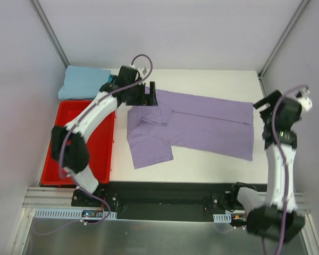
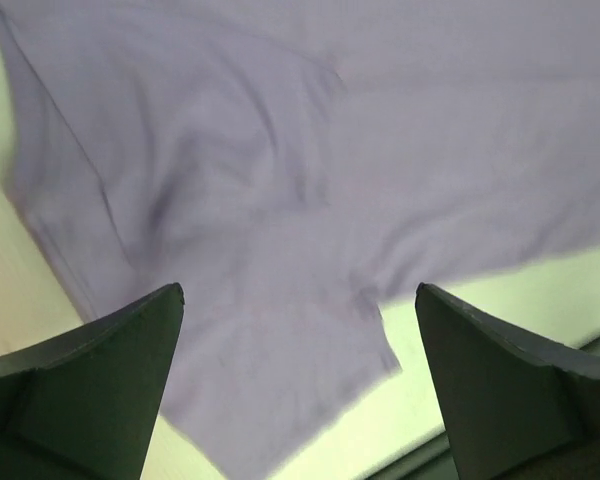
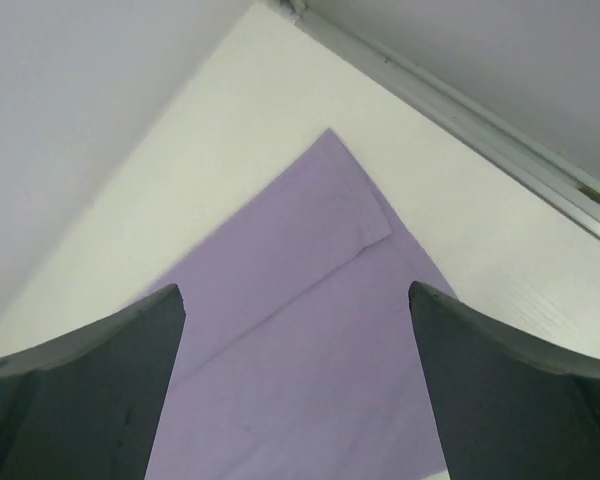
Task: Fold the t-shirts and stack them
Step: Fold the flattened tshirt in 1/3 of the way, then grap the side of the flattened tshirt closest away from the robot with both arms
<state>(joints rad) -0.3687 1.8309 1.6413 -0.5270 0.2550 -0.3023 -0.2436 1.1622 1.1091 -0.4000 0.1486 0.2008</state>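
Observation:
A lavender-purple t-shirt [image 1: 202,125] lies spread on the white table, partly folded, one sleeve flap hanging toward the front left. It fills the left wrist view [image 2: 280,180] and shows in the right wrist view [image 3: 310,340]. A folded light blue t-shirt [image 1: 82,82] lies at the back left. My left gripper [image 1: 149,95] hovers open over the purple shirt's back left corner, holding nothing. My right gripper [image 1: 263,103] is open and empty above the shirt's back right corner.
A red plastic bin [image 1: 103,143] stands at the left of the table, under the left arm. Grey walls close the back and both sides. A metal frame rail [image 3: 480,130] runs along the back right corner.

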